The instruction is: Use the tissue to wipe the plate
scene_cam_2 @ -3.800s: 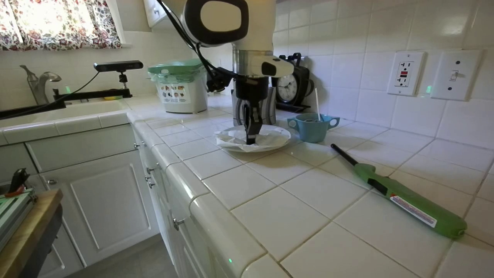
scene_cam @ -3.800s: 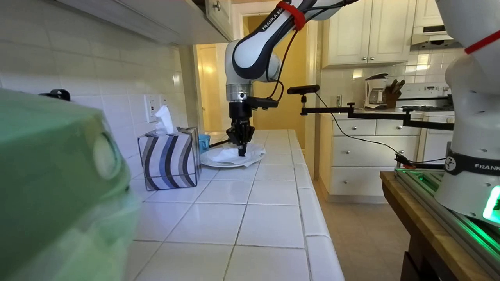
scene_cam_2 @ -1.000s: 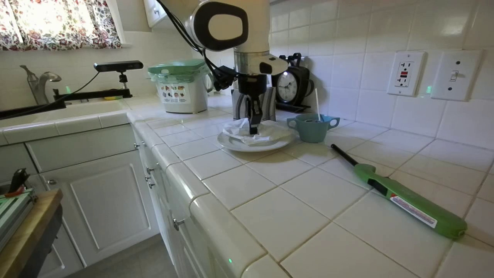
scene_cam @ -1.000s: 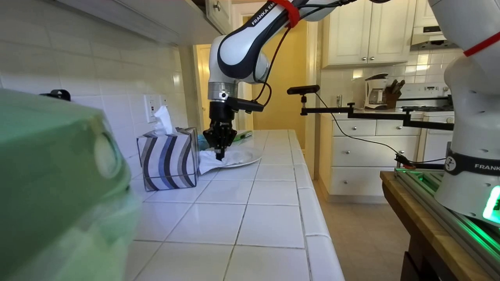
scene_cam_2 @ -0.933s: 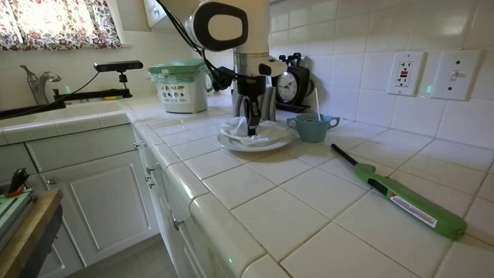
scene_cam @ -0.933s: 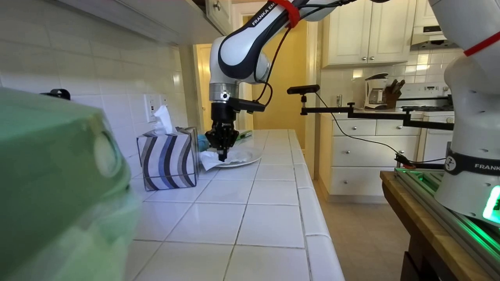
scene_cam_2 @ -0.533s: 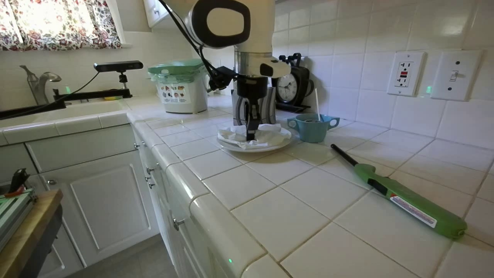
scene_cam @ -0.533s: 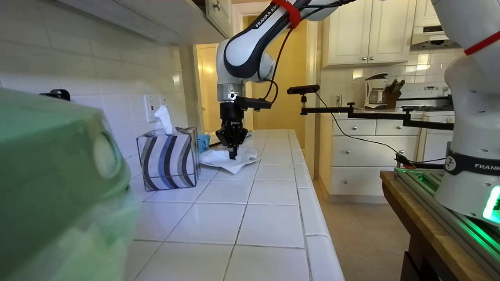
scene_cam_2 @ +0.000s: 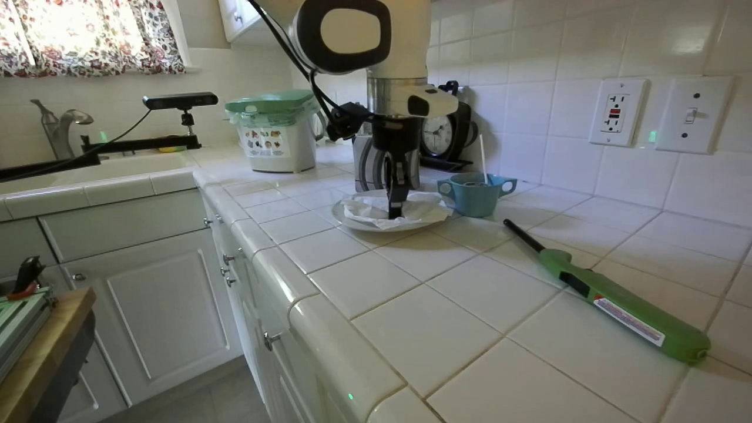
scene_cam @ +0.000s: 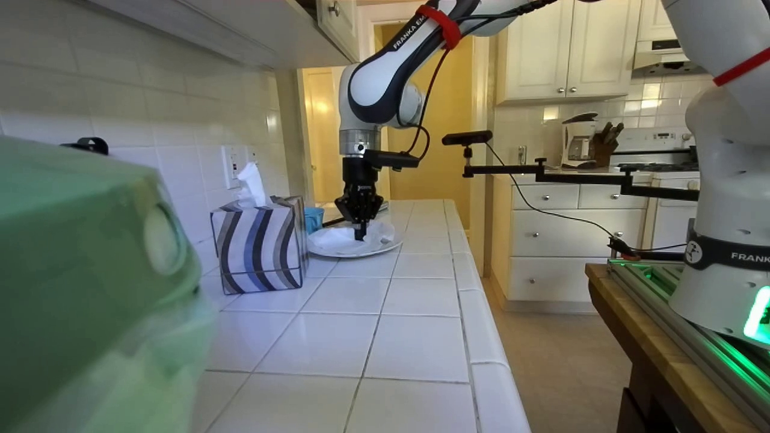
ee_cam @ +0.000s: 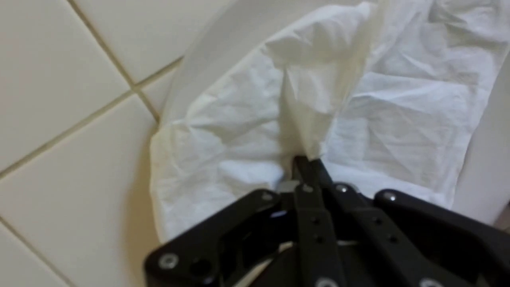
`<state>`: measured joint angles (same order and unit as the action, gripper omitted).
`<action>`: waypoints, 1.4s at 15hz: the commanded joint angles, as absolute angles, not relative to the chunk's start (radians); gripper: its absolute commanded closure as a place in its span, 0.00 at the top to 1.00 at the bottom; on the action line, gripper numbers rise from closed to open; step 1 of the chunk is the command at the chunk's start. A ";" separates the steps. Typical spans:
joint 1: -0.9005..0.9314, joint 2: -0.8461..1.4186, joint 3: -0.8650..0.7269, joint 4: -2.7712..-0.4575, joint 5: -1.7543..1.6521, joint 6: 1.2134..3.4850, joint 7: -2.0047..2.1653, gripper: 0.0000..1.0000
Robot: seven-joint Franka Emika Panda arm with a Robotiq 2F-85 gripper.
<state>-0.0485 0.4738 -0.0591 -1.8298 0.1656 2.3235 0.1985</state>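
Left in an exterior view, see a green-lidded bin [scene_cam_2: 273, 138] on the tiled counter [scene_cam_2: 426, 335]. Next, find the plate [scene_cam_2: 342, 215], with a striped box [scene_cam_2: 369, 167] behind it. Over the plate, find the gripper [scene_cam_2: 396, 215] pointing down, clamped on the tissue [scene_cam_2: 420, 208]; in the wrist view, see the pinched fold. Find the tissue crumpled on the plate, perhaps lapping the rim toward a blue cup [scene_cam_2: 477, 200]. Farther right, see a green lighter [scene_cam_2: 611, 292] lying flat.

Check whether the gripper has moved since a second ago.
Yes. In an exterior view, the gripper has shifted toward the picture's right, farther from the striped tissue box, which sits where it did.
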 commanded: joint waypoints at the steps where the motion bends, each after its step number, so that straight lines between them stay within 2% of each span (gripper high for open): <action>1: -0.049 0.506 -0.037 -1.807 0.179 2.357 0.178 0.00; 7: -0.037 0.472 -0.016 -1.824 0.175 2.339 0.188 0.00; 14: -0.071 0.441 -0.103 -1.767 0.152 2.306 0.243 0.00; 21: -0.103 0.517 -0.155 -1.697 0.142 2.319 0.304 0.00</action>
